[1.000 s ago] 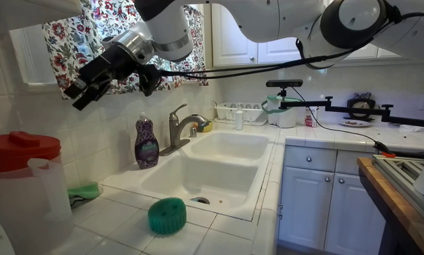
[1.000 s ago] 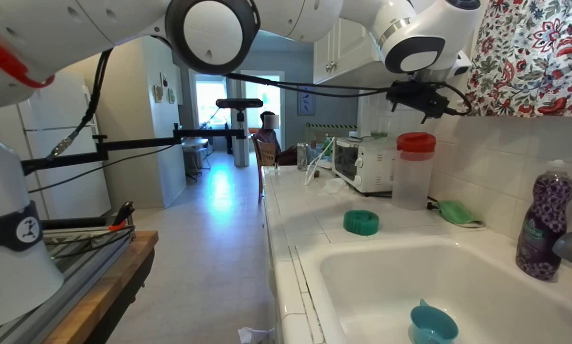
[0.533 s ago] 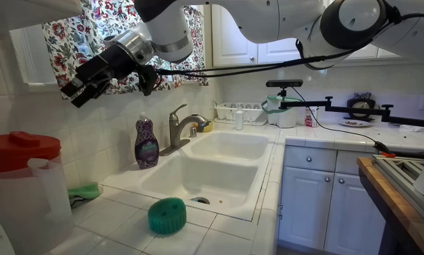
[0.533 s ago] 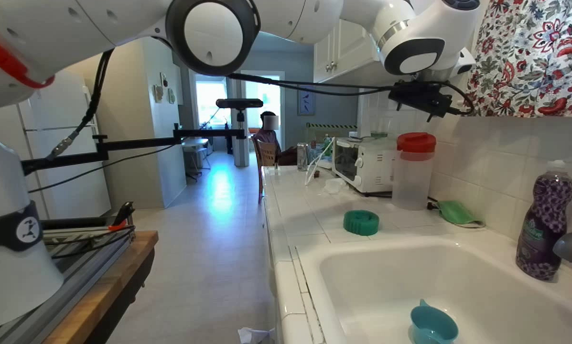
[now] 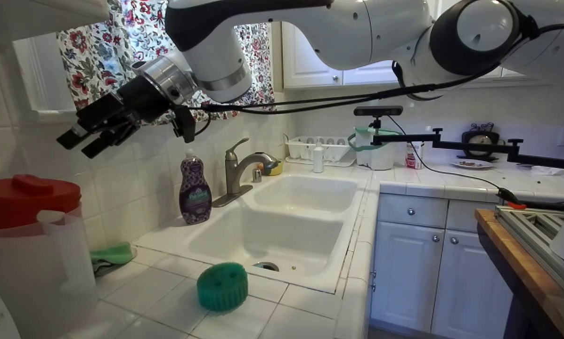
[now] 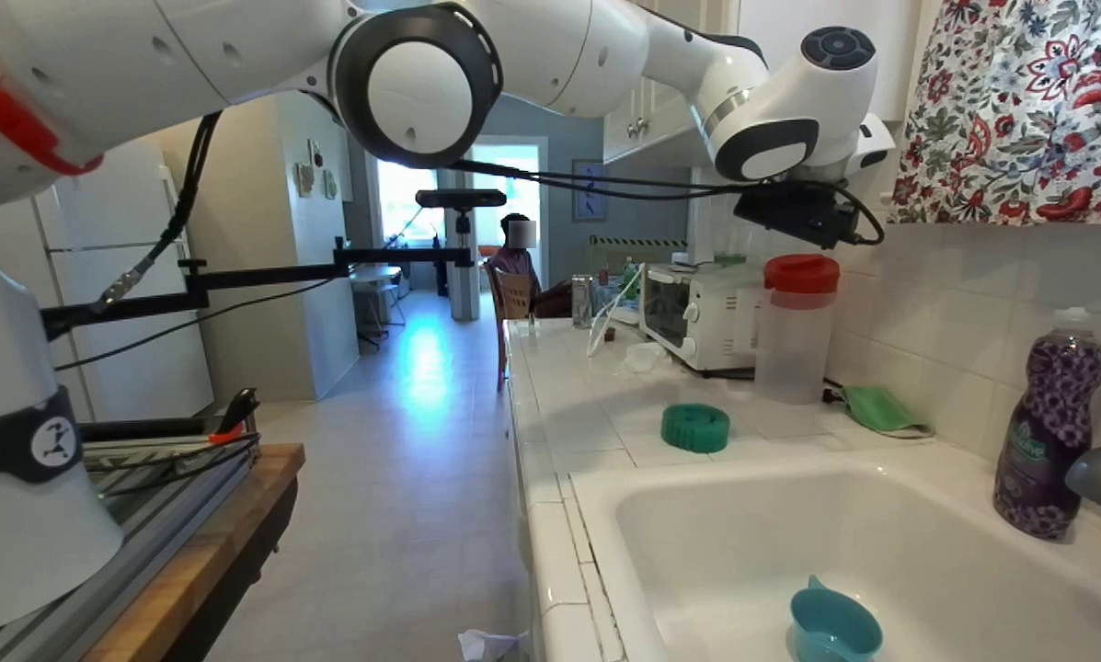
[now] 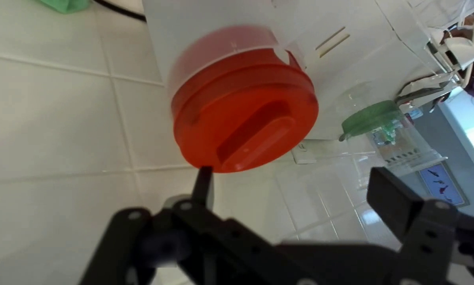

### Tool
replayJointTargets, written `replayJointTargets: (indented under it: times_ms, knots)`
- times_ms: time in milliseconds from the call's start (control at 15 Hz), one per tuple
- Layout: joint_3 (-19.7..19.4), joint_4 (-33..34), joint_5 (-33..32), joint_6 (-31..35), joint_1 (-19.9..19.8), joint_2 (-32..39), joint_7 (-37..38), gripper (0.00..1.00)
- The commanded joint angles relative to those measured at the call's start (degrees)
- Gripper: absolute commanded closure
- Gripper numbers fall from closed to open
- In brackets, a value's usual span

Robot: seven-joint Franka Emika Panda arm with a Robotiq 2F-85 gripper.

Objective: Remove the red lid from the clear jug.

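Near me at left, the jug [image 5: 32, 273] is standing on the table [image 5: 154, 292], the lid [image 5: 29, 200] sitting on top. The scrubber [image 5: 222, 288] is lying to their right. Higher than the lid, apart from it, the claw [image 5: 80, 146] is hanging with jaws spread. Farther off, the soap [image 5: 195, 190] is standing beside the sink [image 5: 286, 233].

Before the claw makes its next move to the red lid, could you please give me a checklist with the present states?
1. The claw open and holding nothing: ok.
2. The red lid on the clear jug: ok, in all three views.
3. The clear jug upright: ok.
4. The claw around the raised ridge: not ok, it hangs above, not touching.
5. The purple soap bottle apart from the clear jug: ok.
6. How tight the red lid fits: cannot tell.
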Motion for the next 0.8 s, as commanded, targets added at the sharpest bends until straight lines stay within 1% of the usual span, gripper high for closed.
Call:
replayJointTargets:
  times_ms: [0, 267, 733]
  knots:
    - [-0.4, 1.5, -0.4, 2.8, 0.9, 1.7, -0.2, 0.00]
    - [0.6, 2.8, -0.2, 3.9, 1.5, 3.3, -1.9, 0.00]
    - [0.6, 4.0, -0.8, 3.9, 3.2, 4.8, -4.3, 0.00]
